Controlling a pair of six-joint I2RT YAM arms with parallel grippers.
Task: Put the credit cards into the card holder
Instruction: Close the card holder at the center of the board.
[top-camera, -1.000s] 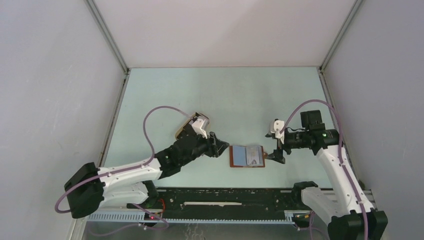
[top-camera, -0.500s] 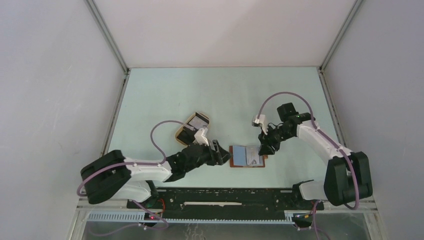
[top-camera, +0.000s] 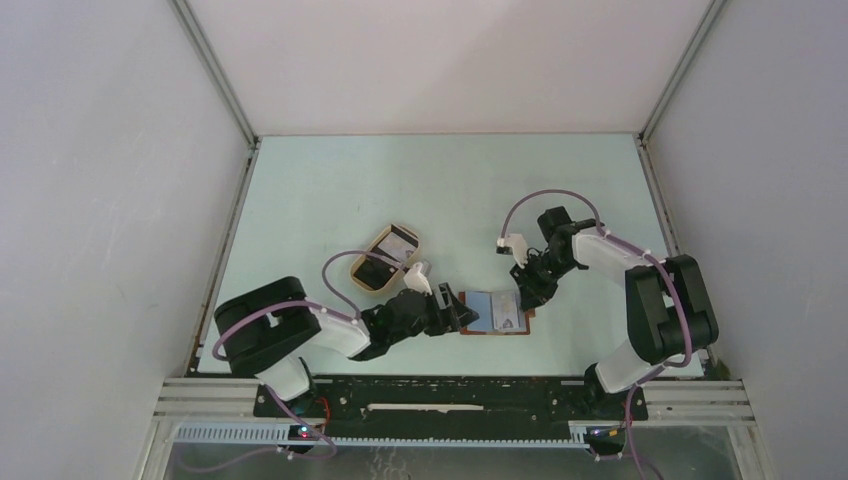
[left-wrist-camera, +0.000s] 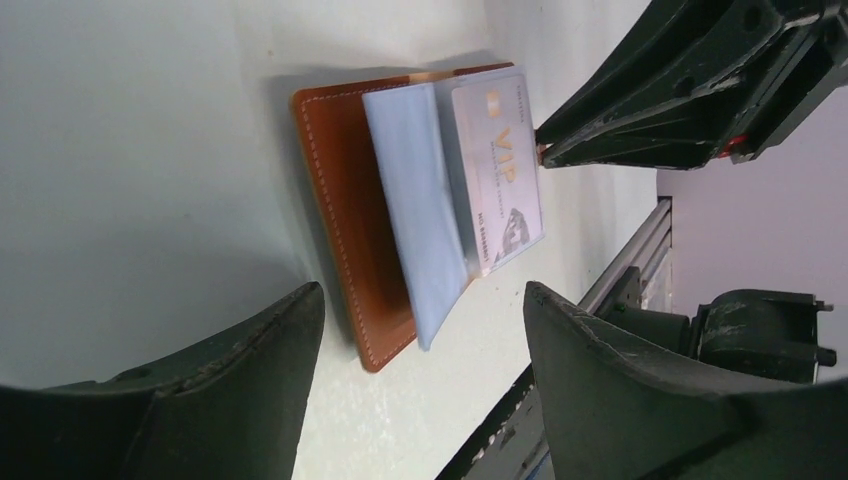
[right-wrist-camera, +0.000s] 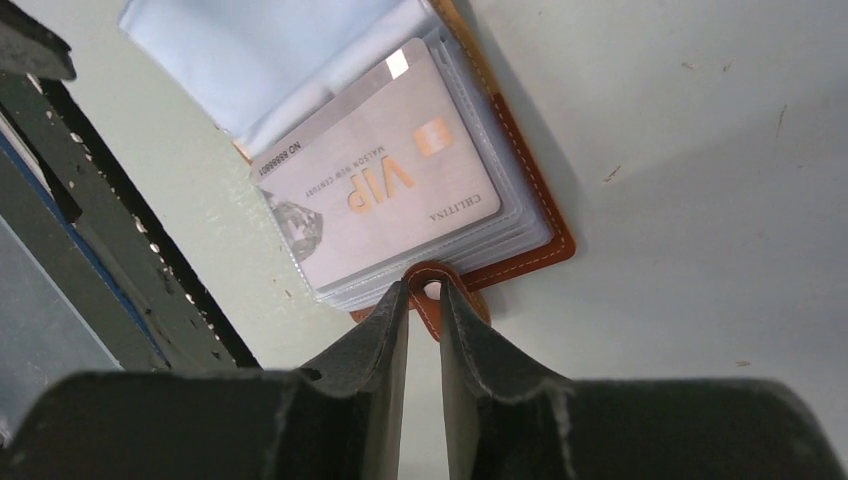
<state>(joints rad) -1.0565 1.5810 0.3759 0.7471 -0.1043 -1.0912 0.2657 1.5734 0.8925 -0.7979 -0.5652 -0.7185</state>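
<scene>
The brown card holder (top-camera: 495, 313) lies open on the table, and a silver VIP credit card (right-wrist-camera: 390, 190) shows in a clear sleeve beside a pale blue sleeve (right-wrist-camera: 270, 60). At the holder's right edge my right gripper (right-wrist-camera: 425, 292) is shut on the small clasp tab (right-wrist-camera: 430, 305). My left gripper (left-wrist-camera: 422, 295) stands open just off the holder's left edge (left-wrist-camera: 345, 220), with nothing between its fingers. In the left wrist view the VIP card (left-wrist-camera: 495, 170) faces up, and the right gripper (left-wrist-camera: 640, 110) is beyond it.
An oval tan tray (top-camera: 358, 262) holding more cards (top-camera: 400, 240) sits behind my left arm. A black rail (top-camera: 450, 395) runs along the near table edge. White walls close in the left, right and back sides.
The right gripper came down to the holder's right edge and closed on the clasp tab. The left arm slid toward the holder's left edge and its jaws opened wide.
</scene>
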